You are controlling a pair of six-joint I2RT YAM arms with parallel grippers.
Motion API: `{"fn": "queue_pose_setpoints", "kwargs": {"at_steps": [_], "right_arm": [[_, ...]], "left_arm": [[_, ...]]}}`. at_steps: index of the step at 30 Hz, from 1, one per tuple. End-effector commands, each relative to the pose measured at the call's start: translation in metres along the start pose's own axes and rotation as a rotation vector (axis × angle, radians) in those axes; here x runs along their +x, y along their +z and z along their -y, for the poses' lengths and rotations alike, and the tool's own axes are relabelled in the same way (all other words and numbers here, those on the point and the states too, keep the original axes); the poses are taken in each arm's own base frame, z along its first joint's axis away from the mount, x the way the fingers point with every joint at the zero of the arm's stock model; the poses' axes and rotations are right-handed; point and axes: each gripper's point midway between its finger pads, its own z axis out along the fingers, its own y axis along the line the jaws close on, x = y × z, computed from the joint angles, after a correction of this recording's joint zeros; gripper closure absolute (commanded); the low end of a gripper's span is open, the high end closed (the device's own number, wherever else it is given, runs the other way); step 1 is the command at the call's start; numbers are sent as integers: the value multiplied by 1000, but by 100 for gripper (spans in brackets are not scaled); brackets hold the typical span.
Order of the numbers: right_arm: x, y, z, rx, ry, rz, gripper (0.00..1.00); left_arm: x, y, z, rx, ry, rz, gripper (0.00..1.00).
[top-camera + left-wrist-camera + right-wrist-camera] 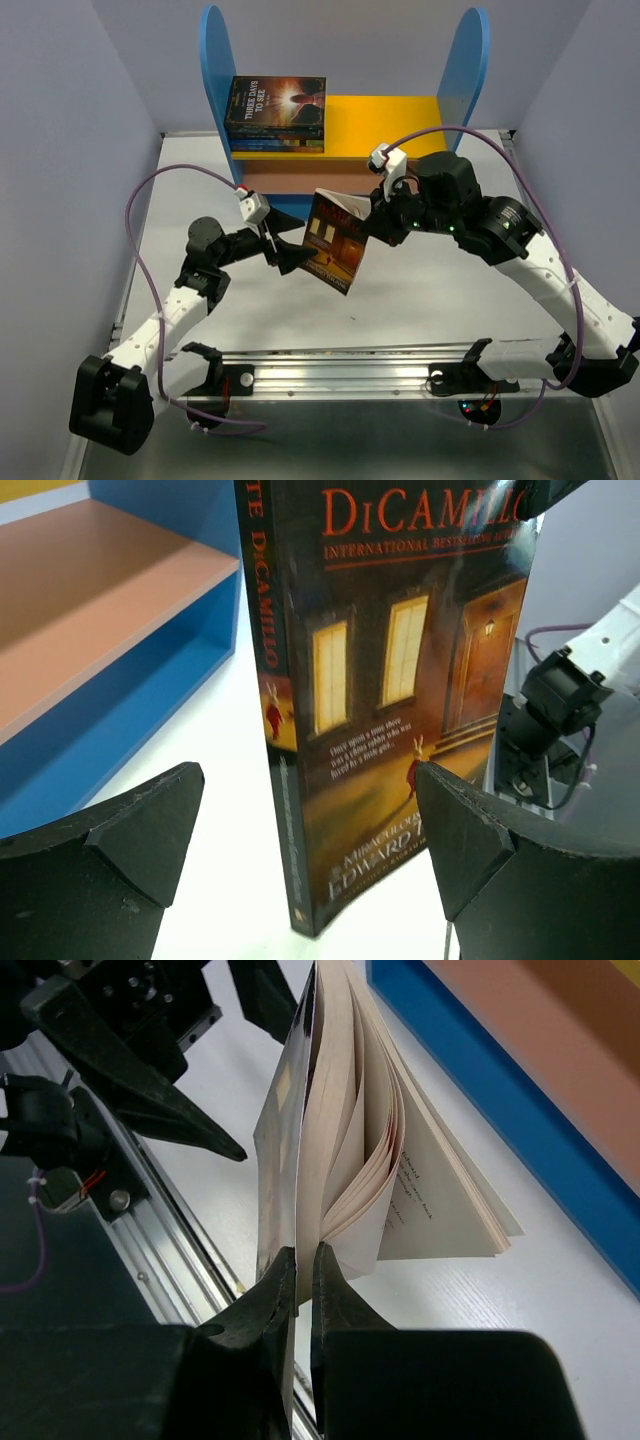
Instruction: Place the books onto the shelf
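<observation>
currently the dark book (335,240) is gripped at its edge by the right hand (303,1260), whose fingers are pinched tight on the cover while the pages are fanned loose. the book is held upright over the bench (430,290), just in front of the shelf (468,70). the left hand (288,250) is spread wide on either side of the book's spine, not closed on it. a stack of books (276,112) is laid on the shelf's yellow upper board (390,125), at its left end.
</observation>
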Motion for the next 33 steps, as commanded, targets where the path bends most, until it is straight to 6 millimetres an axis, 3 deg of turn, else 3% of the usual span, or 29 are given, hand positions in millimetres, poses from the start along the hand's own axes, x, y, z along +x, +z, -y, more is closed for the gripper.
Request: {"fn": "queue_pose_setpoints", "kwargs": {"at_steps": [1, 6, 8, 14, 15, 18, 19, 20, 21, 23, 24, 28, 29, 33], "right_arm": [[-37, -10, -19, -109, -89, 146, 99], [-45, 8, -14, -98, -119, 181, 99], [-52, 15, -7, -65, -135, 195, 99], [-64, 21, 4, -6, -125, 225, 99], [-66, 21, 6, 6, -125, 230, 99], [-66, 24, 17, 69, -97, 231, 98], [-65, 24, 22, 99, -85, 229, 90], [-66, 23, 28, 131, -74, 235, 75], [-66, 23, 41, 209, -53, 237, 48], [-65, 21, 59, 312, -6, 242, 20], [-64, 18, 65, 354, 21, 249, 0], [-58, -2, 108, 631, 148, 292, 0], [-50, -13, 127, 766, 181, 301, 0], [-29, -46, 157, 1033, 280, 353, 0]], "left_arm": [[-39, 6, 24, 147, 103, 72, 1], [-36, 8, 34, 221, 81, 71, 1], [-33, 7, 40, 243, 78, 68, 7], [-40, 4, 43, 218, 84, 107, 93], [-44, 4, 41, 203, 82, 120, 100], [-55, 5, 36, 155, 66, 157, 100], [-57, 5, 33, 134, 60, 169, 100], [-60, 6, 30, 110, 51, 184, 100], [-64, 6, 26, 85, 30, 193, 100], [-72, 7, 14, 11, -5, 223, 100], [-76, 8, 12, -10, -22, 224, 100], [-103, 5, -9, -161, -94, 303, 100], [-111, 4, -11, -179, -115, 321, 100], [-148, -4, -23, -290, -203, 439, 100]]}}
